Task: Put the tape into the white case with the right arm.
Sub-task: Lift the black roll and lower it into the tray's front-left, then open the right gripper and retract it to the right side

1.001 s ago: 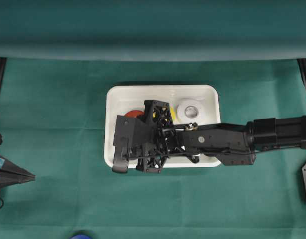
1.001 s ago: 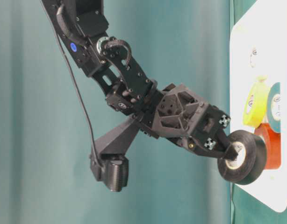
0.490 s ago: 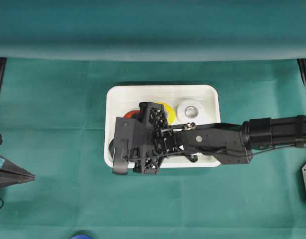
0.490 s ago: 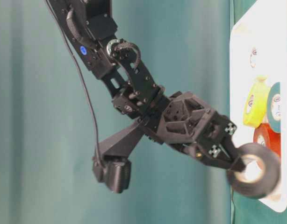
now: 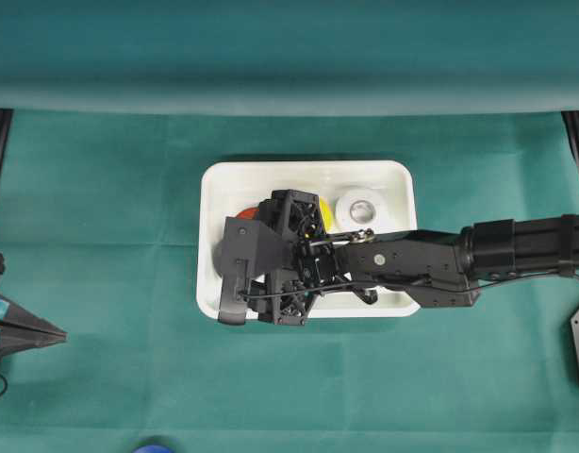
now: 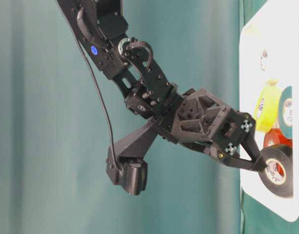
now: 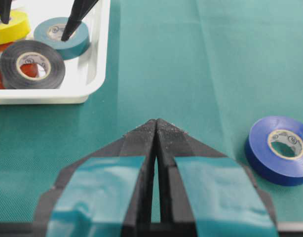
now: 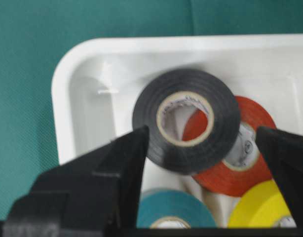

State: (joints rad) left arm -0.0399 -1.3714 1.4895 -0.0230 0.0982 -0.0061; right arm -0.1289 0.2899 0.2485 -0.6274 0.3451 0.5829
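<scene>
The white case [image 5: 308, 171] sits mid-table and holds several tape rolls. A black tape roll [image 8: 186, 126] lies in its corner, leaning on a red roll [image 8: 230, 168]; it also shows in the left wrist view [image 7: 32, 64] and the table-level view [image 6: 278, 170]. My right gripper [image 8: 202, 131], all black, hovers just above it with its fingers spread wide on either side, holding nothing. In the left wrist view its fingertips [image 7: 66, 34] hang over the teal roll [image 7: 62, 39] and yellow roll [image 7: 8, 24]. My left gripper [image 7: 156, 123] is shut and empty, low at the left [image 5: 54, 332].
A blue tape roll [image 7: 282, 150] lies on the green cloth beside my left gripper, at the front edge in the overhead view [image 5: 153, 447]. A white roll [image 5: 360, 209] sits in the case's far right part. My right arm [image 5: 516, 250] spans the case from the right.
The right gripper carried the black roll down into the case and opened. The roll now lies on the red roll, free of the fingers. The left arm has not moved.
</scene>
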